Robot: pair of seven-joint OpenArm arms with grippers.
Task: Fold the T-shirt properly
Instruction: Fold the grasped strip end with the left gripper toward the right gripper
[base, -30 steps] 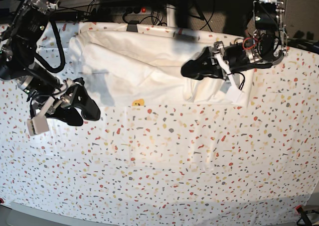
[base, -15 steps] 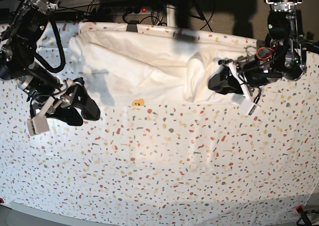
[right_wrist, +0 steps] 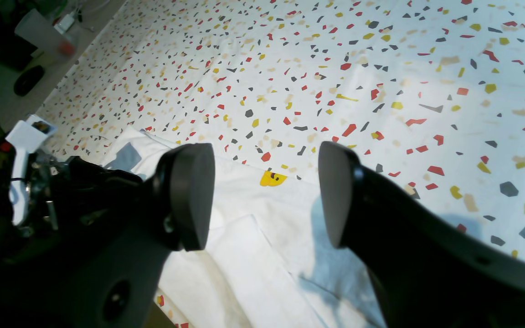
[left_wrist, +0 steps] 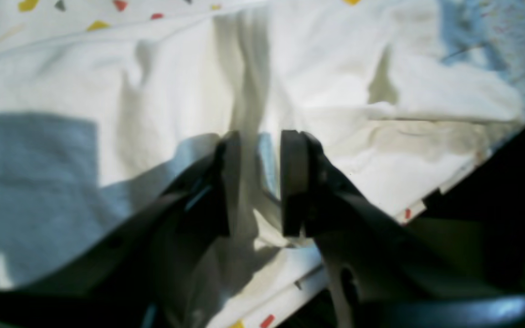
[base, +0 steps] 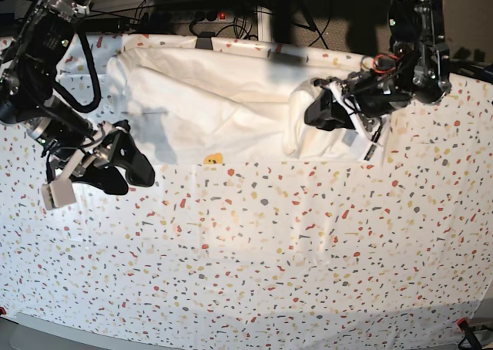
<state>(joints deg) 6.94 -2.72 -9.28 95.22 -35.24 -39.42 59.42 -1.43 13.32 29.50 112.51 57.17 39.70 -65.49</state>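
While the T-shirt (base: 216,115) lies partly folded at the twelve o'clock side of the tablecloth (base: 269,250), reaching from about ten o'clock to two o'clock, I keep my two arms at its opposite ends so each can work its own side. My left gripper (base: 317,111) sits over the shirt's two o'clock end, where a bunched fold (base: 302,126) of cloth stands in a hump. In the left wrist view the jaws stand narrow, with a ridge of white fabric running between the pads (left_wrist: 294,182). I cannot tell whether they pinch it or only straddle it, since a slit of light shows between them. I judge I am placed there because that raised fold is the easiest part to catch for carrying the end across. My right gripper (base: 123,165) hangs at nine o'clock, clear of the cloth, just off the shirt's near corner. Its jaws stand wide and hold nothing, as the right wrist view shows plainly. A small yellow scrap of the print (right_wrist: 273,178) peeks at the near hem, so the shirt probably lies face down. The folding seems partly done.
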